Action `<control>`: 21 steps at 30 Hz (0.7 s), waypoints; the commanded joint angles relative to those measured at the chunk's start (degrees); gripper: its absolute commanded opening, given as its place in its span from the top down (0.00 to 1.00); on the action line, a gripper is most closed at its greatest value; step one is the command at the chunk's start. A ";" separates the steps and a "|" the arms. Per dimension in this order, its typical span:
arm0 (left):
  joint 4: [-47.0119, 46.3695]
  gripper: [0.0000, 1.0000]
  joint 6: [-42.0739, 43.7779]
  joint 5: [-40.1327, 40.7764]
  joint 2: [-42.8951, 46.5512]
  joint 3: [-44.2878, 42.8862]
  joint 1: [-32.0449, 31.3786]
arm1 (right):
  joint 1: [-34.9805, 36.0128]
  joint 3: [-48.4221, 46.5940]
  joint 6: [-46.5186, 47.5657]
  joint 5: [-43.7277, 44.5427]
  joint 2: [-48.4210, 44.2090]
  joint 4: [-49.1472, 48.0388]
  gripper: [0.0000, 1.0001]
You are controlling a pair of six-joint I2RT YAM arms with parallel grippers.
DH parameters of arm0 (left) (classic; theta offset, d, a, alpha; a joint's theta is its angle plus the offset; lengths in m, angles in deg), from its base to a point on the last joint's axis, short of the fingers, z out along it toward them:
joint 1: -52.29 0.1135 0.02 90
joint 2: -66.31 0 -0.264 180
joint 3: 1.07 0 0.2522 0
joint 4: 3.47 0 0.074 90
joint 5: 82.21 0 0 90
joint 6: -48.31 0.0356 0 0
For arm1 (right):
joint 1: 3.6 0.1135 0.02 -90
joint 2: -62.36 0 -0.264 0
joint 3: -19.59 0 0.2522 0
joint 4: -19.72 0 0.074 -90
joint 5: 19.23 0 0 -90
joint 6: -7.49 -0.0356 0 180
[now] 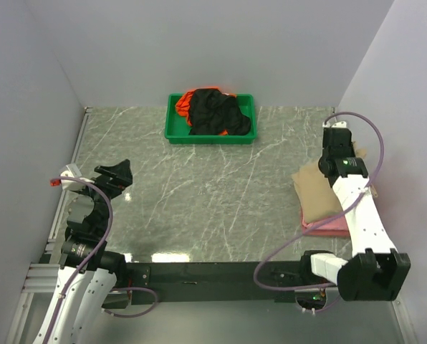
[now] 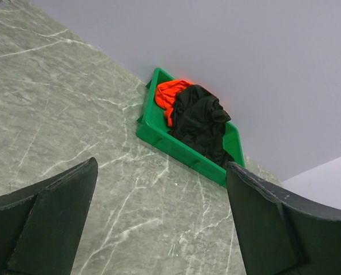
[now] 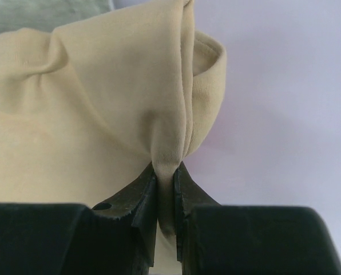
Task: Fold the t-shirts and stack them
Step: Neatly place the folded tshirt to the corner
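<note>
A grey-green, marble-patterned table [image 1: 221,193] with pale veining carries a shallow green plastic tray [image 1: 199,138] at the middle of its far edge, close to the back wall, heaped with crumpled black cloth [image 1: 217,115] and orange cloth [image 1: 183,107]. Near the right edge lies a folded pink cloth t-shirt [image 1: 328,228], with a tan cloth t-shirt [image 1: 317,193] covering most of it.

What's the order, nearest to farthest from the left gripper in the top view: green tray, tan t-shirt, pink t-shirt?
1. green tray, far middle.
2. tan t-shirt, right side.
3. pink t-shirt, visible edge under the tan one, right.
</note>
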 commanded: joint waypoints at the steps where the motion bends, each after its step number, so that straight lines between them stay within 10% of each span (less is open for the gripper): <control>1: -0.47 0.01 -0.52 0.54 0.24 -1.85 0.24 | -3.63 -0.80 1.93 3.59 3.33 -5.31 1.00; 7: 1.55 0.01 -1.40 0.63 -0.98 -3.08 0.24 | -7.15 0.08 2.02 8.88 8.95 -7.17 1.00; 8: 1.72 0.01 -1.31 0.63 -1.25 -3.35 0.24 | -7.41 0.17 1.58 8.88 9.58 -7.16 0.90; 10: 1.72 0.01 -1.13 0.45 -1.86 -3.61 0.24 | -7.42 -0.18 0.09 7.92 10.81 -6.37 0.18; 11: 1.90 0.01 -1.39 0.62 -1.95 -3.70 0.24 | -7.50 -0.79 -0.70 7.91 11.07 -5.93 0.11; 21: 5.24 0.01 -4.38 3.97 -3.27 -4.93 0.24 | -7.42 -6.33 -11.85 1.07 3.62 -9.00 0.08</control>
